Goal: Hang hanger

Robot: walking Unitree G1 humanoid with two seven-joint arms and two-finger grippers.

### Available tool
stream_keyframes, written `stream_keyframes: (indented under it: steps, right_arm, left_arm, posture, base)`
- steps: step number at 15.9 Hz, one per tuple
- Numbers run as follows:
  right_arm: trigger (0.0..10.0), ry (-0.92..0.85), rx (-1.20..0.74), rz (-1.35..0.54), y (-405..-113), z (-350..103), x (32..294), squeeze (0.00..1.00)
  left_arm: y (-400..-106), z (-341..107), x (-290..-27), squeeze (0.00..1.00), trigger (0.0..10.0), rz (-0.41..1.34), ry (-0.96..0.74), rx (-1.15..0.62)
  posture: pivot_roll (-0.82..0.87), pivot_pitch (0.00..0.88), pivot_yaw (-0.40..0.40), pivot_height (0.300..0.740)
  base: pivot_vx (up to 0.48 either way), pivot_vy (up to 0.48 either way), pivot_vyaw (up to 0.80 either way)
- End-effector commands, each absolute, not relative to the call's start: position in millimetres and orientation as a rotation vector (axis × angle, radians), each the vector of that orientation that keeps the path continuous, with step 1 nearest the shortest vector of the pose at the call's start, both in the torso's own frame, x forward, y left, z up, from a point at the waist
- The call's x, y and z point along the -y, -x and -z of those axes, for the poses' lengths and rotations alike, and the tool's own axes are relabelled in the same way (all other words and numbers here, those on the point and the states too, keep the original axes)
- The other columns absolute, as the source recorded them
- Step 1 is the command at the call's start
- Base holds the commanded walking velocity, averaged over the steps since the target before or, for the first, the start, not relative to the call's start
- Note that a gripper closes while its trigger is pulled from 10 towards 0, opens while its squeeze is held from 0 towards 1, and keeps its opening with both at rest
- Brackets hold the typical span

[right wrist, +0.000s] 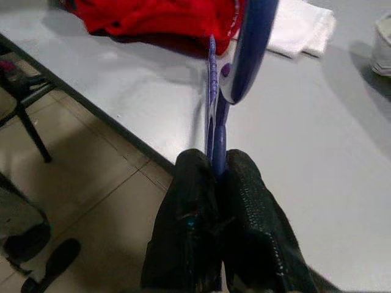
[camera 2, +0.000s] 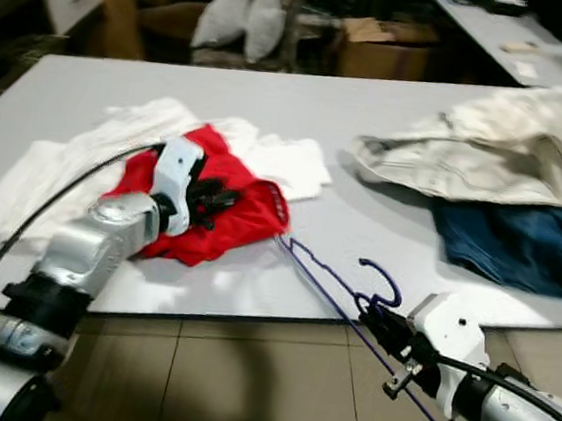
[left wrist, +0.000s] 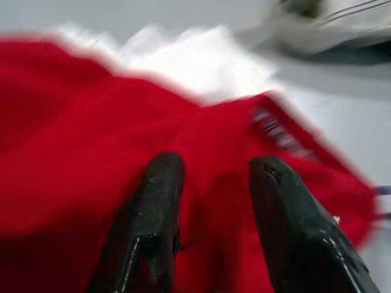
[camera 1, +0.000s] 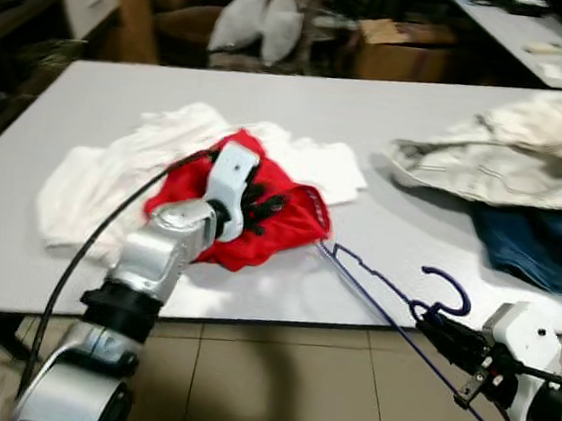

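A red garment (camera 1: 280, 220) lies crumpled on the white table (camera 1: 273, 94) near its front edge. My left gripper (camera 1: 264, 209) is moving over it, fingers (left wrist: 156, 213) apart and open, with red cloth under and between them. A purple wire hanger (camera 1: 379, 281) slants from the garment's right hem out past the table's front edge. One end touches or slips under the red cloth. My right gripper (camera 1: 428, 323) is shut on the hanger's neck just below the hook (camera 1: 451, 289), seen close in the right wrist view (right wrist: 215, 162).
A white garment (camera 1: 105, 167) lies under and left of the red one. A beige jacket (camera 1: 508, 154) and blue jeans (camera 1: 543, 248) lie at the table's right. Cushions (camera 1: 256, 22) and a cardboard box (camera 1: 404, 47) stand beyond the far edge. Tiled floor (camera 1: 272, 391) lies below.
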State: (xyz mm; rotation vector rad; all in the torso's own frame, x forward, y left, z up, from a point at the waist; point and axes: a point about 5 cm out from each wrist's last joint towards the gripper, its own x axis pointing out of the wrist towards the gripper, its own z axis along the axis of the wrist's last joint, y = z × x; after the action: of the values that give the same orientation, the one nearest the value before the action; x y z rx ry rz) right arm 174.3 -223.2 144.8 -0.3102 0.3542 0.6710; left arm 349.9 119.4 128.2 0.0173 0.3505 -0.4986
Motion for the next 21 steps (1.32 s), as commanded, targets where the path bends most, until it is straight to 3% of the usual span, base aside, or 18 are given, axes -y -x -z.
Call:
stream_keyframes:
  steps: [1, 3, 6, 10, 14, 16, 21]
  right_arm:
    - [10.0, 0.317, -0.349, -0.674, -172.9, -147.0, 220.2, 0.00]
    - [10.0, 0.312, -0.349, -0.685, -172.6, -144.1, 213.9, 0.00]
    - [10.0, 0.301, -0.335, -0.693, -174.5, -146.0, 208.1, 0.00]
    - [10.0, 0.302, -0.344, -0.701, -175.4, -144.1, 207.2, 0.00]
    - [10.0, 0.307, -0.348, -0.706, -175.9, -143.5, 207.0, 0.00]
    - [10.0, 0.311, -0.346, -0.707, -175.6, -144.3, 206.8, 0.00]
    - [10.0, 0.316, -0.346, -0.701, -174.7, -145.3, 207.7, 0.00]
  left_arm:
    - [-352.6, -131.3, -126.0, 0.00, 10.0, 0.455, -0.014, -0.346]
    - [-347.7, -119.8, -120.5, 0.00, 10.0, 0.466, 0.003, -0.411]
    - [-351.5, -113.6, -121.9, 0.00, 10.0, 0.405, -0.104, -0.400]
    - [-349.1, -131.6, -99.8, 0.00, 10.0, 0.541, 0.073, -0.300]
    - [-346.2, -124.5, -101.7, 0.00, 10.0, 0.560, -0.041, -0.296]
    - [-342.6, -109.1, -104.6, 0.00, 10.0, 0.554, -0.244, -0.305]
    - [-335.3, -86.6, -102.0, 0.00, 10.0, 0.580, -0.305, -0.381]
  posture:
    - [-0.18, 0.000, 0.075, 0.740]
    - [-0.18, 0.000, 0.077, 0.740]
    - [-0.19, 0.000, 0.073, 0.740]
    - [-0.18, 0.000, 0.064, 0.740]
    - [-0.19, 0.000, 0.065, 0.740]
    - [-0.19, 0.000, 0.071, 0.740]
    - [-0.21, 0.000, 0.078, 0.740]
  base:
    - [0.000, 0.000, 0.00]
    - [0.000, 0.000, 0.00]
    - [0.000, 0.000, 0.00]
    - [0.000, 0.000, 0.00]
    - [0.000, 0.000, 0.00]
    - [0.000, 0.000, 0.00]
    - [0.000, 0.000, 0.00]
